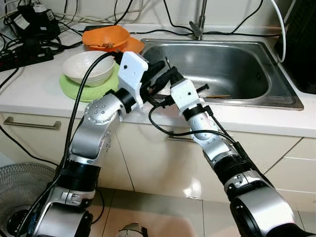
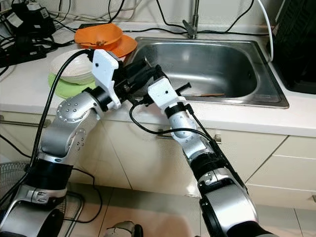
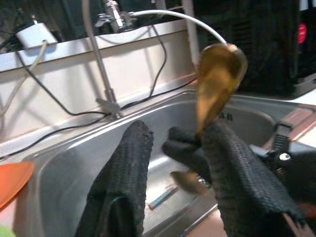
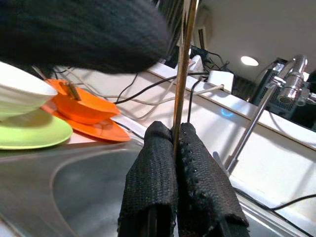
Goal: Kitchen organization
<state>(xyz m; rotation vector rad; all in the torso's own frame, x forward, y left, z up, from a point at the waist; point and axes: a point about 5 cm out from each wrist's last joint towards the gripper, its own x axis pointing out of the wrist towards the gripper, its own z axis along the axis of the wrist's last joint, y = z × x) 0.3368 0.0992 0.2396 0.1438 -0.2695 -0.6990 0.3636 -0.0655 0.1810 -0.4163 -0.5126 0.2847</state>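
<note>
Your two grippers meet over the front-left corner of the sink (image 1: 276, 94), just above its rim. The right gripper (image 4: 176, 148) has its fingers pinched tight on the thin handle of a golden spoon (image 3: 217, 79), which stands up out of the grip with its bowl uppermost. In the left wrist view you see that spoon bowl rising just past the left gripper (image 3: 173, 163); its fingers (image 3: 123, 173) are spread apart, one on each side of the right gripper's tips, and they close on nothing.

From the spoon, at about 10 o'clock on the counter (image 1: 34, 94), a white bowl (image 1: 89, 66) sits on a green plate (image 1: 74, 89). Further back, near 11 o'clock, you have an orange bowl (image 1: 106, 37) on an orange plate (image 1: 133, 45), with something small lying inside the bowl. At 3 o'clock, down in the basin, a thin stick-like item (image 1: 217, 96) lies flat near the front wall. The tap (image 1: 197, 29) stands at about 1 o'clock behind the basin. Cables (image 1: 29, 34) crowd the counter's far-left corner, and a fan (image 1: 19, 187) stands on the floor at 8 o'clock.
</note>
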